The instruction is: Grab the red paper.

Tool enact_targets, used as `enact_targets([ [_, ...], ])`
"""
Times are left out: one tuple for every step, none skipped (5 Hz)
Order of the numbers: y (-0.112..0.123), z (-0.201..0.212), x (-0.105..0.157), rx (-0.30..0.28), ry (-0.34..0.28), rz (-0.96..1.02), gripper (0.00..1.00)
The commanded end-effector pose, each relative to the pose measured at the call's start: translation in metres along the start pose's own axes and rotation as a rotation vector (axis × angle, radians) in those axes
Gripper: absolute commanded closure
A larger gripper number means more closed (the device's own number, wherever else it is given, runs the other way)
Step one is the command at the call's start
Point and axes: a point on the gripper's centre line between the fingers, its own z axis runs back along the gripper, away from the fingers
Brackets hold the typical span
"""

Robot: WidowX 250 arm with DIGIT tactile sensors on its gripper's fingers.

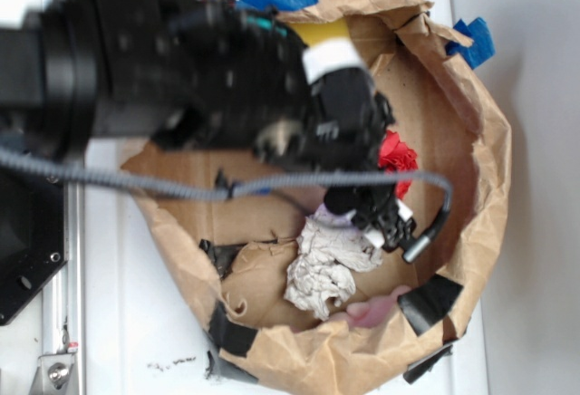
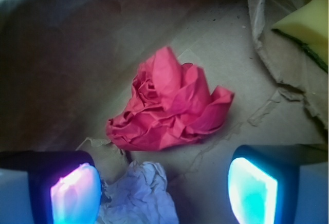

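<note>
Pincer — jaws spread wide, nothing held, poised over the floor of a brown paper bag. Red paper — crumpled ball lying on the bag floor just ahead of the fingertips, centred between them, not touched. White paper ball — below the pincer, nearer the left finger. Yellow sponge — far ahead, to the right, by a torn flap.

No legible text or labels anywhere.
</note>
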Motion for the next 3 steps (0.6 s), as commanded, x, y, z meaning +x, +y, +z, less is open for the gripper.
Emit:
enact_targets([
  [-0.010, 0.001, 0.009, -0.006, -0.072, 0.003, 0.00],
  [-0.005, -0.003, 0.024, 0.012, -0.087, 0.038, 0.00],
  [-0.004, -0.013, 0.032, 0.041, -0.101, 0.046, 0.00],
])
